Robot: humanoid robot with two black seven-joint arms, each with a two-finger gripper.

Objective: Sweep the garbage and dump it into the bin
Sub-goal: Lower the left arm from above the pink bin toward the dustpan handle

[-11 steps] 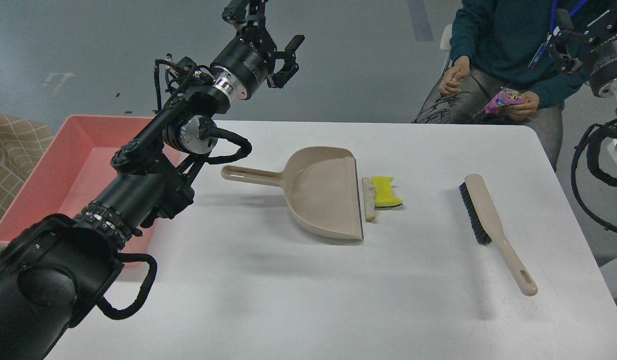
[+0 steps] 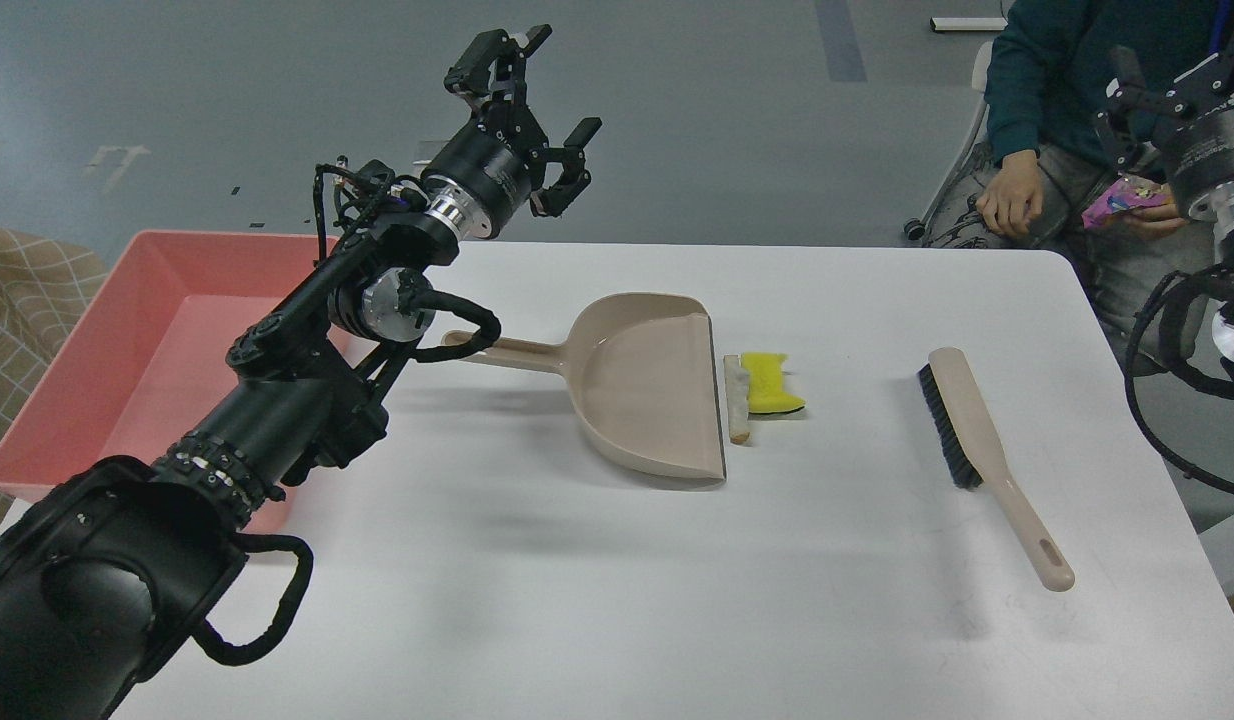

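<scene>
The garbage lies mid-table: a yellow sponge [image 2: 769, 382] with a green underside, and a whitish-tan stick scrap [image 2: 738, 400] against its left side. The stick lies right at the lip of the beige dustpan [image 2: 645, 385], whose handle points left. The beige brush [image 2: 977, 430] with black bristles lies to the right. The pink bin [image 2: 97, 350] stands at the table's left edge, partly hidden by my left arm. My left gripper [image 2: 540, 92] is open and empty, raised above the table's far edge. My right gripper [image 2: 1167, 88] is raised at the far right, open and empty.
A seated person [image 2: 1037, 120] in a dark green top is behind the table's far right corner, holding a pink wrapper [image 2: 1122, 200] close to my right gripper. The white table [image 2: 577, 600] has bare surface in front of the dustpan and brush.
</scene>
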